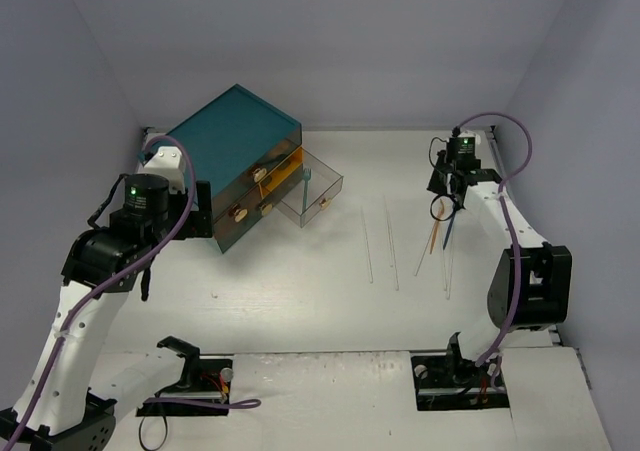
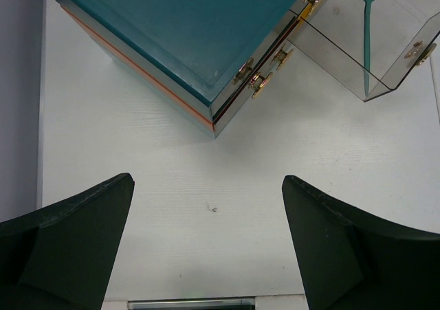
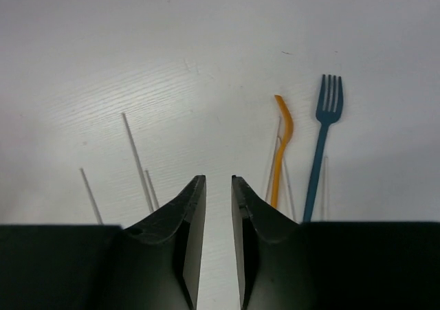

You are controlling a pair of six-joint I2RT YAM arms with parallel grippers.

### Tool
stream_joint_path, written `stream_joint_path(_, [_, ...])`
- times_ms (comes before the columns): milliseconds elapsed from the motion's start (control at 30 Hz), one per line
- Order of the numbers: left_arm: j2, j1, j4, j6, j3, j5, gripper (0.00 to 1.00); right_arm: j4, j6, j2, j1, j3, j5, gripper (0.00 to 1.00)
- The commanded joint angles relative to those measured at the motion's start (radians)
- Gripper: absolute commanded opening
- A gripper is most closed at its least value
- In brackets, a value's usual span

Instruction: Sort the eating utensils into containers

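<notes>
The teal chest (image 1: 232, 136) stands at the back left, with one clear drawer (image 1: 318, 186) pulled out toward the middle. In the left wrist view a teal fork (image 2: 368, 21) lies inside that drawer (image 2: 399, 69). My left gripper (image 2: 208, 179) hangs wide open over bare table in front of the chest's corner (image 2: 213, 117). An orange utensil (image 3: 282, 145) and a blue fork (image 3: 323, 131) lie side by side, just right of my right gripper (image 3: 218, 178). Its jaws stand a narrow gap apart with nothing between them. Thin clear utensils (image 3: 136, 159) lie to its left.
More clear utensils (image 1: 368, 241) lie in a row on the white table between the drawer and the right arm (image 1: 520, 271). Grey walls close in the back and both sides. Three closed chest drawers show gold knobs (image 2: 258, 83).
</notes>
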Motion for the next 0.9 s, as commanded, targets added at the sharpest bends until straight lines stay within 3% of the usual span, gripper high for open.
stream_joint_path(0, [-0.017,0.006,0.026,-0.011,0.025,0.006,0.88,-0.011,0.029,0.045,-0.043,-0.028,0.052,0.29])
stream_joint_path(133, [-0.027,0.006,0.017,-0.014,0.021,0.007,0.88,-0.01,0.032,0.088,-0.042,-0.03,0.07,0.35])
stream_joint_path(333, [-0.035,0.006,0.005,-0.014,0.018,0.004,0.88,-0.008,0.042,0.176,-0.045,-0.014,0.094,0.36])
stream_joint_path(867, [-0.037,0.006,-0.005,-0.016,0.01,0.0,0.88,-0.001,0.026,0.264,-0.045,-0.021,0.122,0.22])
